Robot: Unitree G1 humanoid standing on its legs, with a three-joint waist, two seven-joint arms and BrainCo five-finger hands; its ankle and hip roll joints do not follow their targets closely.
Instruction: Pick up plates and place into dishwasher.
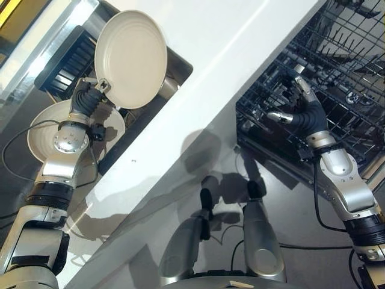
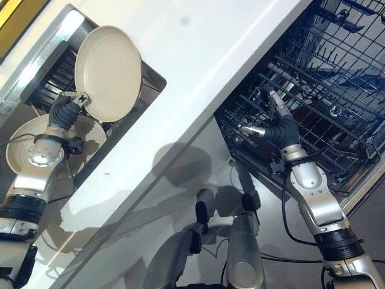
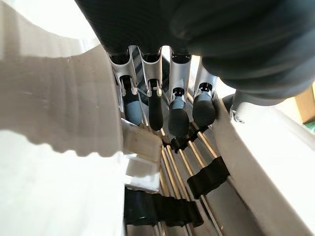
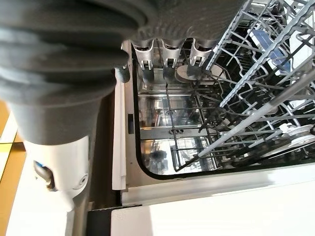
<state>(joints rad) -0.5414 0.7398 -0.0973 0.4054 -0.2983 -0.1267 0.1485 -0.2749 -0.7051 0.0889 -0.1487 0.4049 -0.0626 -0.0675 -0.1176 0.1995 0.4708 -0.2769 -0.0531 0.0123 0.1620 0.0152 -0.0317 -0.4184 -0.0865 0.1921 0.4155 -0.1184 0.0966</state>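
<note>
We could read no writing on any of the things. We counted two plates. The left hand (image 1: 90, 96) pinched the rim of a round cream plate with a ringed glazed face (image 1: 130, 58), holding it upright above the steel sink (image 1: 175, 65) set in the white glossy countertop (image 1: 240, 66). In the left wrist view its fingers (image 3: 155, 110) were curled against the plate's pale edge, over a drying rack of thin metal rods with black rubber sleeves (image 3: 197, 177). A second cream round plate (image 1: 42, 135) lay flat below the left arm, partly hidden by it.

The right hand (image 1: 304, 111) was at the edge of the dark wire dishwasher rack (image 1: 343, 72), pulled out of the open dishwasher. Its fingers were spread and relaxed and held nothing; whether they touched the wires, we could not tell. The right wrist view showed the shiny steel tub (image 4: 157, 142) under the rack.
</note>
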